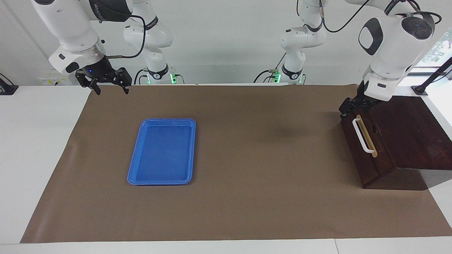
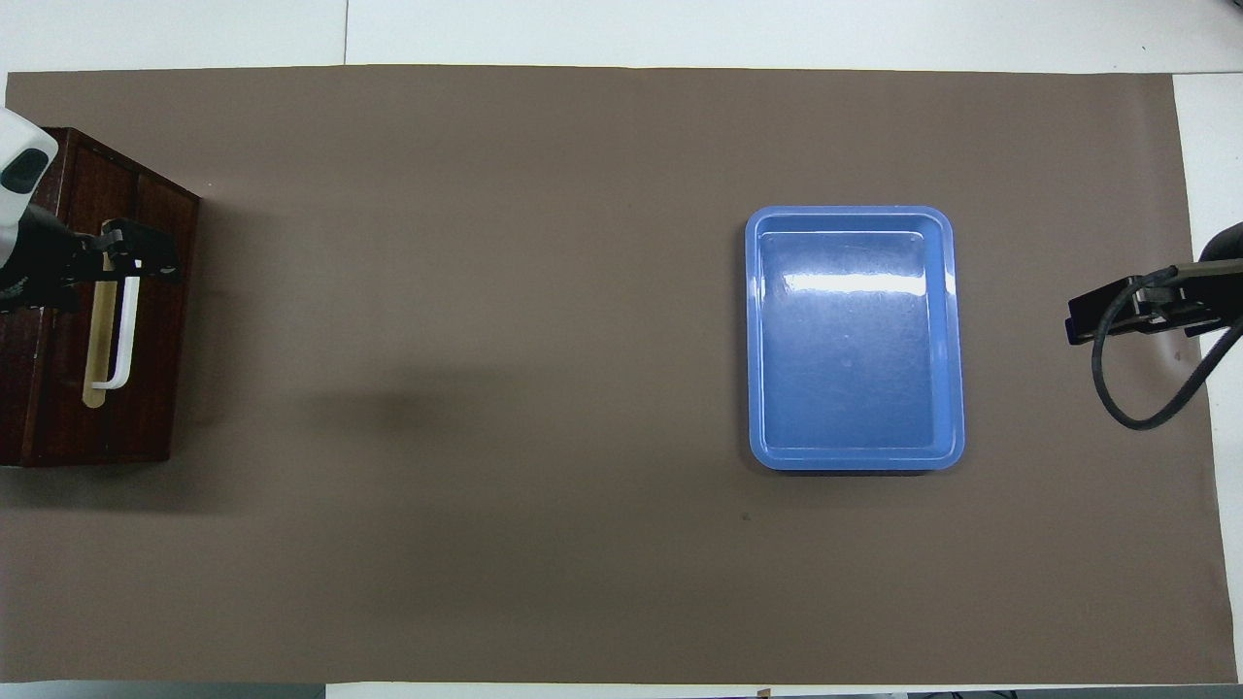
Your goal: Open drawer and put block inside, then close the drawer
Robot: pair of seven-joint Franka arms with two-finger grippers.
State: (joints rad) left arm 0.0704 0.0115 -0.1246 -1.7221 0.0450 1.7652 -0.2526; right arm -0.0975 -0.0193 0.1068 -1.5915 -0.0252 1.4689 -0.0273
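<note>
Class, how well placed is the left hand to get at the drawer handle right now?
Probably well placed, yes. The left hand is still above the end of the white handle nearer the robots, on the drawer front, with nothing between them. The drawer looks shut. The hand is not gripping the handle.

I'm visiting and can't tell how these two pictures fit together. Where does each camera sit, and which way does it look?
Facing view: high across the table, looking at the robots; both arms show in part, cut off at the top, left gripper at the drawer, right gripper waiting.
Overhead view: above the robots' end, looking steeply down; only the grippers show at its side edges.
Both share the blue tray and brown mat, turned half around.
</note>
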